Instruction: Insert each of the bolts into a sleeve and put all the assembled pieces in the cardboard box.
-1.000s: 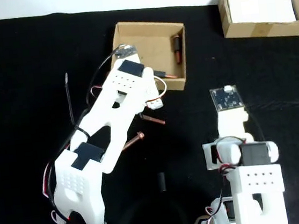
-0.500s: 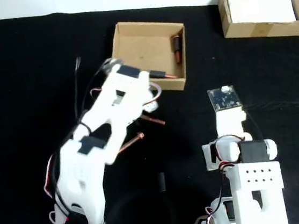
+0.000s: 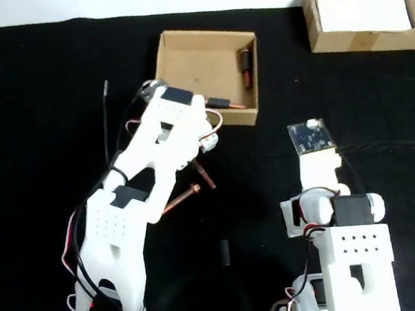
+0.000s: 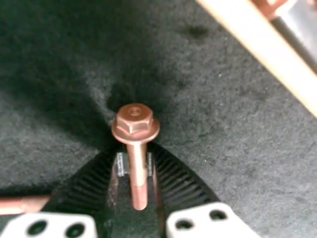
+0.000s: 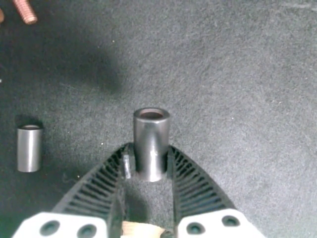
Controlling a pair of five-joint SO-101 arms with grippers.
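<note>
The left gripper (image 4: pixel 134 166) has pulled back from the cardboard box (image 3: pixel 205 69) and now clamps a bolt (image 4: pixel 134 123) by its shank. Right gripper (image 5: pixel 149 161) grips a sleeve (image 5: pixel 151 131). Second bolt (image 3: pixel 179 199) lies on the mat (image 3: pixel 26 146).

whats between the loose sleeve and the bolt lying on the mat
Nothing. In the high view, the stretch of black mat between the loose sleeve and the lying bolt is bare.

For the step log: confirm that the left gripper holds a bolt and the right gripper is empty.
One part is wrong. The left gripper does hold a bolt, but the right gripper is not empty: the right wrist view shows it shut on a sleeve.
</note>
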